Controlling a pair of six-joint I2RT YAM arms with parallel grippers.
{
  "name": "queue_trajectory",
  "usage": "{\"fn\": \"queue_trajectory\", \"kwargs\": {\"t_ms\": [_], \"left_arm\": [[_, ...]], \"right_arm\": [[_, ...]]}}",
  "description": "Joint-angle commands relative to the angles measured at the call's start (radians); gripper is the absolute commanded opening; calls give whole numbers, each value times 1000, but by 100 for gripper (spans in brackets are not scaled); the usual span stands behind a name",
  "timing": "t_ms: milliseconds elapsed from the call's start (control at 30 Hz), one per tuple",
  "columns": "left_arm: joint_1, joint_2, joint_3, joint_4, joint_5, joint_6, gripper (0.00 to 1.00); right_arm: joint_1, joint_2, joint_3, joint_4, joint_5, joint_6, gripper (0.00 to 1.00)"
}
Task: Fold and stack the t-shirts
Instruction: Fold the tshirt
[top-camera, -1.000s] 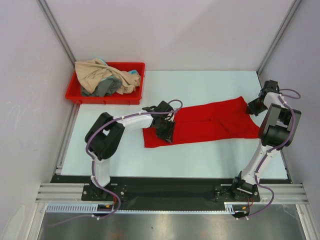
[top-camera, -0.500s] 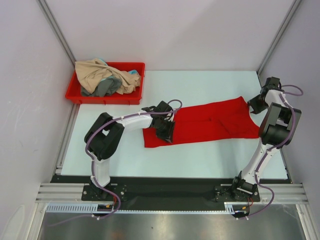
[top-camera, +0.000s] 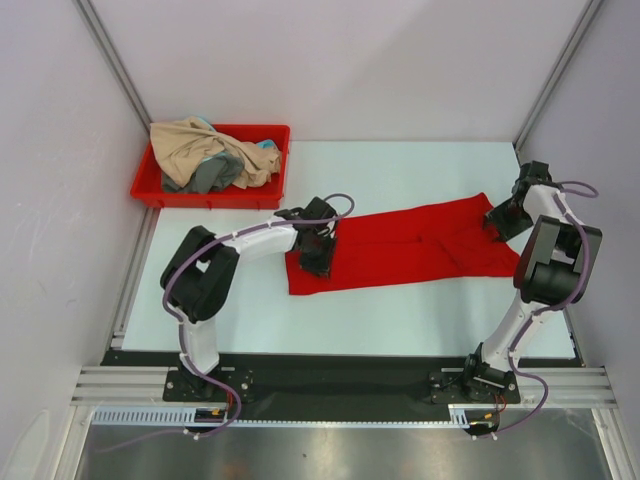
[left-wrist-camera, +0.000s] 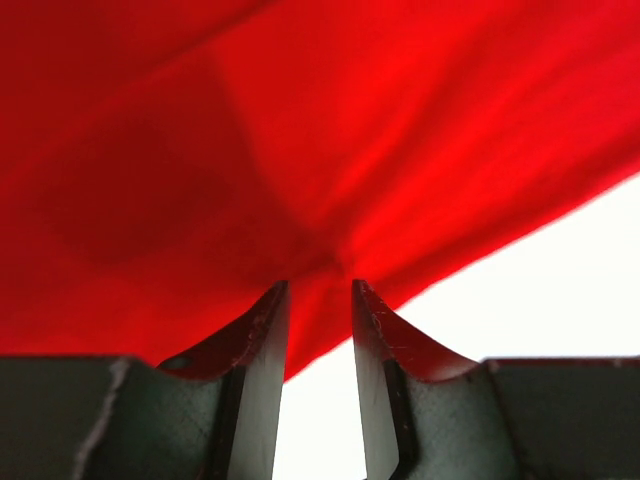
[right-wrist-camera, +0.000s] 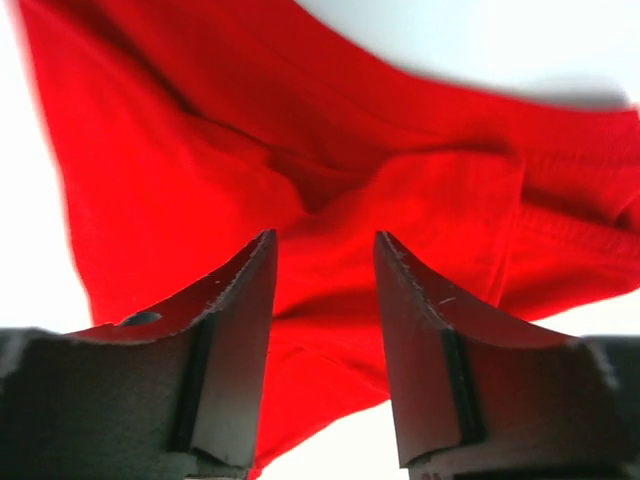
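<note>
Top external view: the red t-shirt (top-camera: 400, 245) lies flat on the table (top-camera: 400, 320) with its long axis running left to right, tilted slightly so the right end sits farther from the arm bases. It spans the gap between the two grippers.

Left gripper (top-camera: 318, 252): positioned at the shirt's left end. In the left wrist view its fingers (left-wrist-camera: 262, 340) are partly closed, and red cloth (left-wrist-camera: 300, 150) lies flat beyond the gap at the tips, so it is not pinching the shirt.

Right gripper (top-camera: 505, 215): positioned at the shirt's right end. In the right wrist view its jaws stand apart with the cloth (right-wrist-camera: 300, 180) lying wrinkled beyond them, not clamped; the grip is released.

No labels or writing are readable on the shirt.

Well to the left of the left gripper and farther back, a red tray (top-camera: 270, 190) holds a heap of beige, grey and light blue shirts (top-camera: 205, 155). Grey walls border the table on three sides.
</note>
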Motion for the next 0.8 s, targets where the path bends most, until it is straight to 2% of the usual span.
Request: {"fn": "queue_trajectory", "kwargs": {"t_ms": [0,233,567,633,767], "left_arm": [[34,-50,2,-40,-66,44,37],[104,-11,-27,-40,-58,61,36],[104,-22,-80,-3,-17,44,35],[104,-17,-77,-4,-16,47,36],[104,-13,-74,-7,-11,50,35]], "right_arm": [[17,-1,-13,10,6,49,47],[21,59,43,21,17,61,42],[12,81,84,21,21,38,53],[12,88,93,22,23,33,54],[17,116,106,25,17,30,48]]}}
